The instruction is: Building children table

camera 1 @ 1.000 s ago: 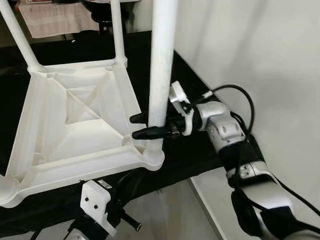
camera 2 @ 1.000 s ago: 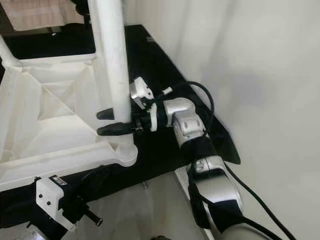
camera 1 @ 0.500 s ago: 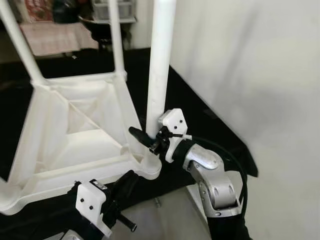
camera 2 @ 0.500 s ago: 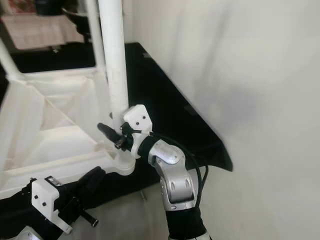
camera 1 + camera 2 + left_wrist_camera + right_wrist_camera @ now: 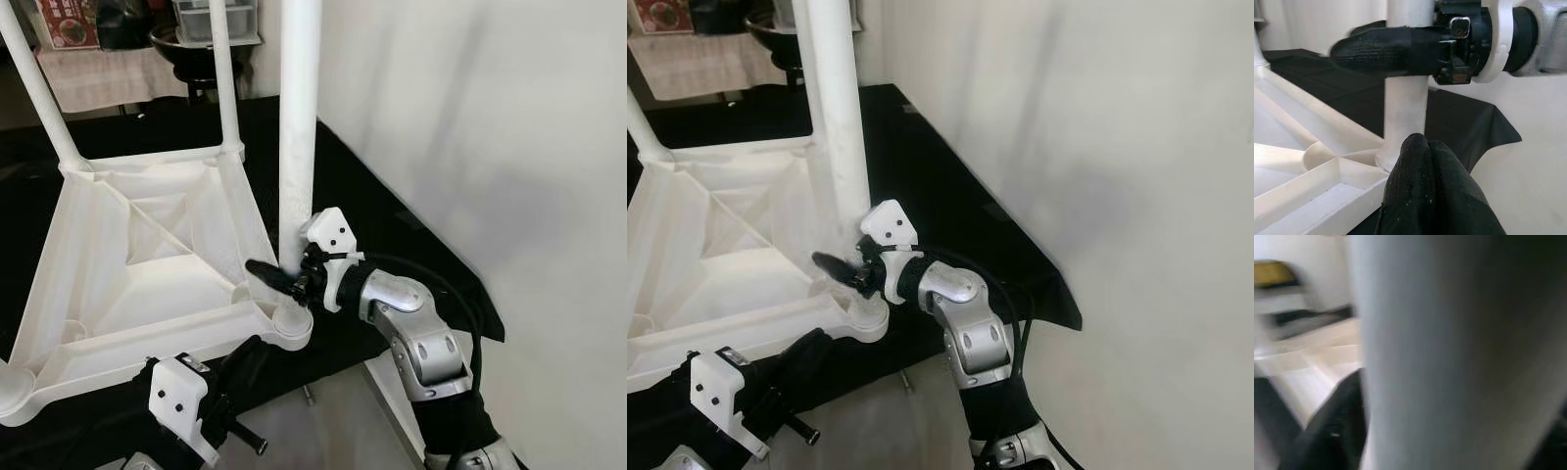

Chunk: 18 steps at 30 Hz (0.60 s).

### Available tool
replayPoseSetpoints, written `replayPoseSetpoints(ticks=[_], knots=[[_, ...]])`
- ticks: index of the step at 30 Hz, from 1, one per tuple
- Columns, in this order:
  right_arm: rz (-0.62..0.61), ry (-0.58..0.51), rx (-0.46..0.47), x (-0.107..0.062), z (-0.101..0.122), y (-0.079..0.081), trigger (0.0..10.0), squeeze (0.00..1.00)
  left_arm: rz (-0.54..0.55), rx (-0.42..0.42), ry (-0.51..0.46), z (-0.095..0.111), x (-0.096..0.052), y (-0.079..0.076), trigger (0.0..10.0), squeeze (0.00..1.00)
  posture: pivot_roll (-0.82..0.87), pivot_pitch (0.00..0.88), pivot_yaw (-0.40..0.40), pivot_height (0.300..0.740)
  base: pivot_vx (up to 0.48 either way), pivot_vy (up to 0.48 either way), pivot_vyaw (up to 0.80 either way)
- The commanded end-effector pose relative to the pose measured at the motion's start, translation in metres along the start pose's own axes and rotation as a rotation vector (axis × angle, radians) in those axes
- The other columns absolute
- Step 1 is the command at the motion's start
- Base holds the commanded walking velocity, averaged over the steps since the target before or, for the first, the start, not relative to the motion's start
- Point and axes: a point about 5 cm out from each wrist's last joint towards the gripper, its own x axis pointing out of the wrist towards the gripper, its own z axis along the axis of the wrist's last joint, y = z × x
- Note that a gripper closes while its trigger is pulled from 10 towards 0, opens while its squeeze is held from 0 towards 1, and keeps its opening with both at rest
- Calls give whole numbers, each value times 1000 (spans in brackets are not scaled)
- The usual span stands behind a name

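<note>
**Right wrist rolled over, grip kept low on the leg**

A second earlier my right arm reached in from the side, forearm stretched out flat toward the wall. By this moment it had swung round: the elbow sat below and the wrist curled up and over, so my right gripper [image 5: 277, 277] met the leg [image 5: 298, 137] from the front corner, just above the socket [image 5: 291, 328]. The fingers were clamped on the leg, one black finger [image 5: 1376, 48] wrapped across its near face in the left wrist view. The right wrist camera was jammed so close that the leg came out as a pale blur.

The leg itself stood upright in the corner socket of the upturned table [image 5: 147, 264], which lay top-down on the black tabletop [image 5: 382, 211]. Two more legs [image 5: 223, 73] rose at the far corners. I judged the wrist roll as a twist or push to seat this leg harder, and the leg looked about as straight as before, so the joint seemed to be holding.

My left gripper [image 5: 1427, 181] waited low at the near edge, fingers pressed together, empty, pointing at the base of that same leg.

The worry: twisting this low could have shoved the whole table along the cloth.
</note>
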Motion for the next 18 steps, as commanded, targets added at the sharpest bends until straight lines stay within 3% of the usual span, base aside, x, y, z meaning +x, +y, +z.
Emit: replayPoseSetpoints(ticks=[1,5,6,14,15,18], knots=[[119,-57,-5,1,9,-1,10000,1000,-3,-11,6,-2,-1,-1,10000,0,-81,111,-87,740,0,0,0],[274,-53,-67,-3,15,-10,10000,1000,-3,-12,6,-2,-2,-3,10000,0,-74,110,-90,740,0,0,0],[322,-35,-74,-3,16,-15,10000,0,-2,-13,6,-2,-2,-3,10000,0,-66,111,-92,740,0,0,0],[441,9,-63,3,23,-38,10000,0,-2,-19,10,-1,-5,-8,10000,0,-48,119,-97,740,0,0,0],[448,9,-57,4,23,-40,0,0,-2,-20,11,-1,-5,-9,10000,0,-44,120,-98,740,0,0,0],[461,13,-54,4,23,-43,0,0,-3,-21,12,-1,-6,-10,10000,0,-42,122,-100,740,0,0,0]])
